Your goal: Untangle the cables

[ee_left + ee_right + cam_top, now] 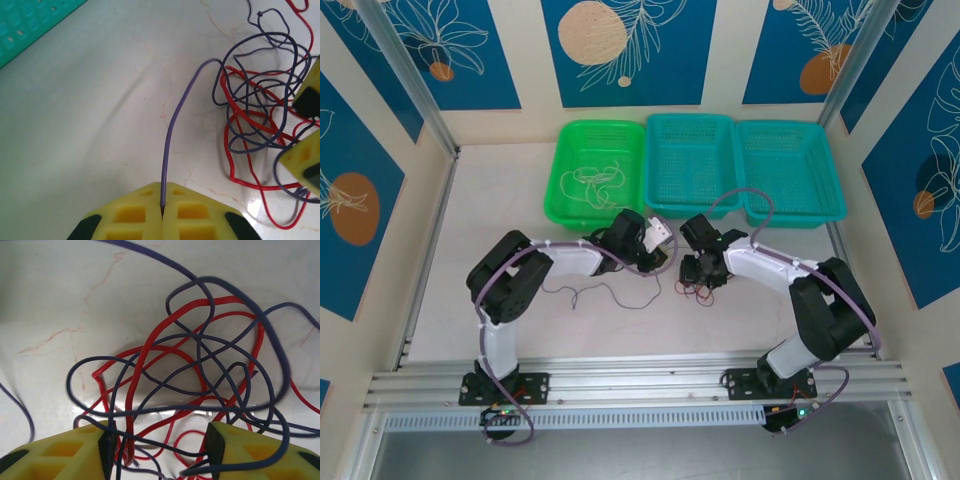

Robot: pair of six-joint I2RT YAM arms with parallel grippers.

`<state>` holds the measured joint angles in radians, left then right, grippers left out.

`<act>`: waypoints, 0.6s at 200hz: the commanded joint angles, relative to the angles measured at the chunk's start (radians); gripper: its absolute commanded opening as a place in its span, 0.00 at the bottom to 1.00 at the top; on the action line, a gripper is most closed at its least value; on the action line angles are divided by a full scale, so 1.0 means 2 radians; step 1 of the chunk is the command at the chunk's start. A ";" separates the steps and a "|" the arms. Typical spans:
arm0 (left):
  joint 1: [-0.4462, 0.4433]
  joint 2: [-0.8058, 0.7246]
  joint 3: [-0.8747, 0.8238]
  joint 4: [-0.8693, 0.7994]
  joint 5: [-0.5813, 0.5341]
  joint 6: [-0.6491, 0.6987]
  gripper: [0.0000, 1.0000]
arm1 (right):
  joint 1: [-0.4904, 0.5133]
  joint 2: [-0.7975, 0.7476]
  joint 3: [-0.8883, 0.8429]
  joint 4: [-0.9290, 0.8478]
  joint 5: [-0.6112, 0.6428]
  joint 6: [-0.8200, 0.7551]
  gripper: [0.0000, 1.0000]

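Note:
The cables form a tangle of red and dark purple strands on the white table between the two arms. My left gripper is shut on one purple cable, which rises from its yellow fingertips and curves right into the tangle. In the top view the left gripper sits just left of the tangle. My right gripper stands open low over the tangle. Several red and purple strands cross the gap between its fingers. The right gripper's yellow fingers also show in the left wrist view.
A green basket at the back holds cream-white cables. Two teal baskets stand to its right. A thin loose purple strand lies on the table in front of the left arm. A teal basket corner shows in the left wrist view.

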<state>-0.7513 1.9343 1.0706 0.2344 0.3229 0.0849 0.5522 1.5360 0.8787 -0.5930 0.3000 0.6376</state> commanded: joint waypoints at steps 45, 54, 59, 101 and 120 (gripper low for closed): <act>0.011 -0.218 -0.084 0.013 -0.010 -0.013 0.00 | -0.042 0.050 0.021 -0.055 0.046 0.020 0.42; 0.019 -0.254 -0.100 0.005 -0.026 -0.017 0.00 | -0.058 0.049 0.016 -0.056 0.044 0.015 0.41; 0.026 -0.274 -0.108 0.000 -0.036 -0.021 0.00 | -0.066 0.046 0.013 -0.056 0.043 0.014 0.40; 0.112 -0.434 -0.170 -0.068 -0.103 -0.073 0.00 | -0.141 0.030 -0.018 -0.024 -0.010 0.018 0.37; 0.148 -0.479 -0.184 -0.108 -0.120 -0.076 0.00 | -0.159 0.033 -0.027 -0.012 -0.021 0.019 0.35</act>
<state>-0.5297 1.0771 0.7315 0.1207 0.1802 -0.0212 0.2836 1.5986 0.8688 -0.6098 0.2829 0.6613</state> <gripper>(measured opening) 0.044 0.369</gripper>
